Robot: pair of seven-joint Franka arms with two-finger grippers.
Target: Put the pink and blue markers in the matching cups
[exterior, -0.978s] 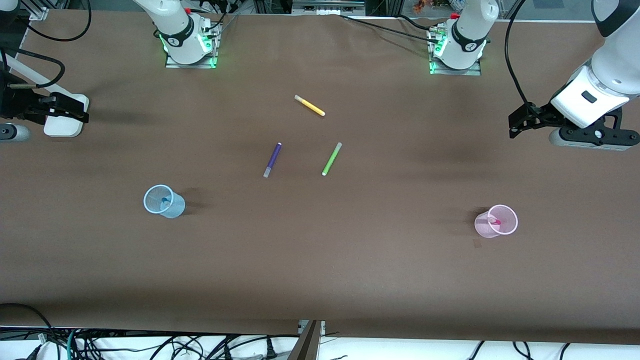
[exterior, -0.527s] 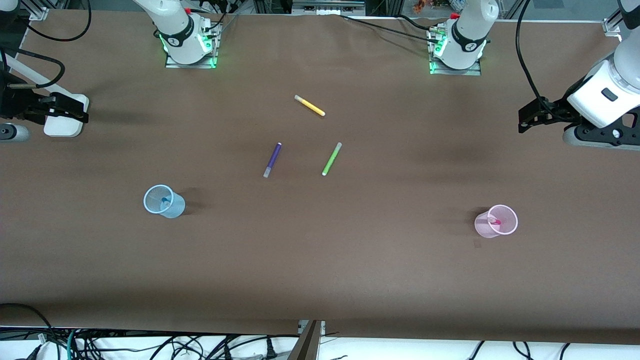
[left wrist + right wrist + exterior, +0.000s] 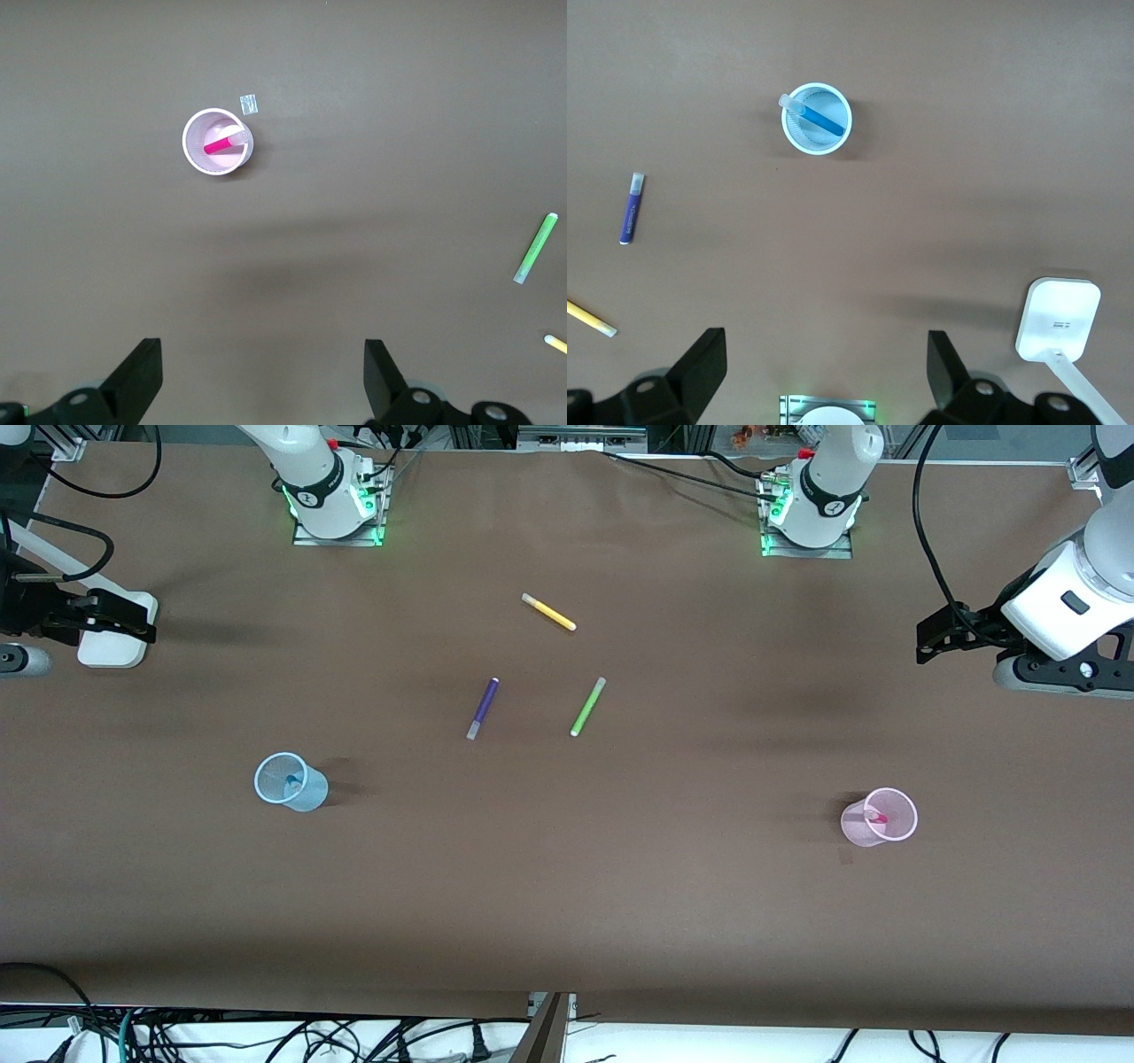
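Note:
The light pink cup [image 3: 855, 825] stands toward the left arm's end of the table with the pink marker [image 3: 877, 816] leaning inside it. Both also show in the left wrist view, the cup [image 3: 189, 146] and the marker [image 3: 220, 144]. The light blue cup [image 3: 312, 794] stands toward the right arm's end and holds the blue marker [image 3: 291, 783]. The right wrist view shows that cup [image 3: 817, 149] and marker [image 3: 825, 121] too. My left gripper [image 3: 927, 640] [image 3: 261, 354] is open and empty, high over the table's end. My right gripper [image 3: 146, 624] [image 3: 826, 345] is open and empty, waiting over its end.
A purple pen [image 3: 483, 708] [image 3: 632, 208], a green pen [image 3: 588, 707] [image 3: 535, 249] and a yellow pen [image 3: 549, 613] lie mid-table. A white box-shaped object [image 3: 113, 657] [image 3: 1059, 319] sits under my right gripper. A small clear scrap [image 3: 250, 104] lies beside the pink cup.
My left arm has barely moved, still high over its end of the table. The right arm, cups and pens have not moved.

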